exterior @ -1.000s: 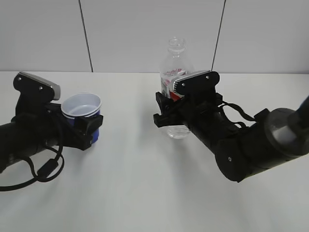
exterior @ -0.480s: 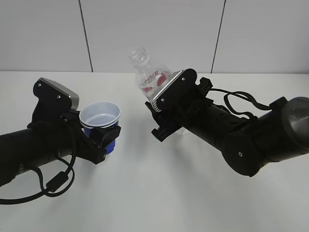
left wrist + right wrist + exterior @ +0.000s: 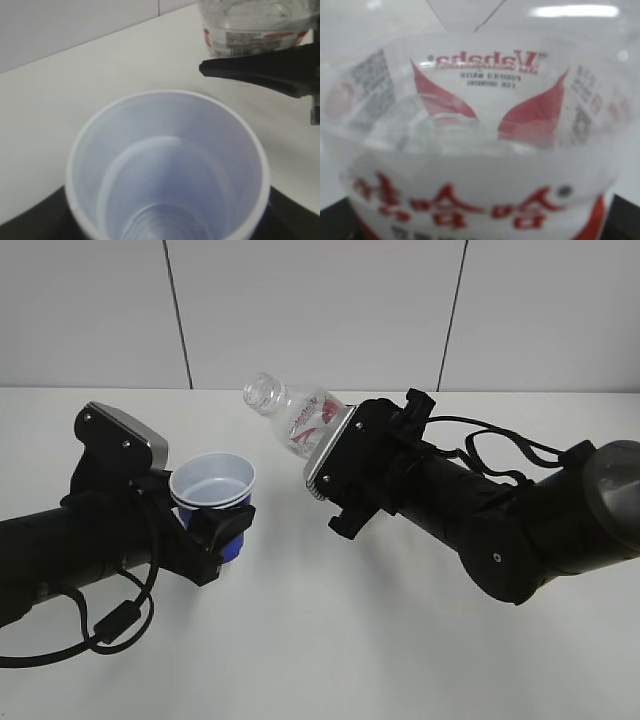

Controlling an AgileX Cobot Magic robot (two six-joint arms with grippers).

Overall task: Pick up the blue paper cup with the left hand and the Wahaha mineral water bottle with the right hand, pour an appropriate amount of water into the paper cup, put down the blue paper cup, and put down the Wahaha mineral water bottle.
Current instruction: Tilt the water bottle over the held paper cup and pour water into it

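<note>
The blue paper cup (image 3: pixel 214 490), blue outside and white inside, is held off the table by my left gripper (image 3: pixel 222 530), which is shut on it. In the left wrist view the cup (image 3: pixel 165 165) fills the frame and looks empty. The clear Wahaha bottle (image 3: pixel 295 412) with its red-and-white label is held by my right gripper (image 3: pixel 335 475), shut on its body. The bottle tilts steeply left, its open neck pointing toward the cup, up and to the right of the rim. The label (image 3: pixel 480 165) fills the right wrist view. The bottle also shows in the left wrist view (image 3: pixel 250 25).
The white table (image 3: pixel 320 640) runs under both arms, with a white panelled wall behind. A black cable (image 3: pixel 110 620) loops below the left arm and cables trail over the right arm (image 3: pixel 500 455).
The right gripper lifted the bottle off the table and tilted it from upright to steeply left. The left gripper carried the cup to the right, closer to the bottle's neck.
</note>
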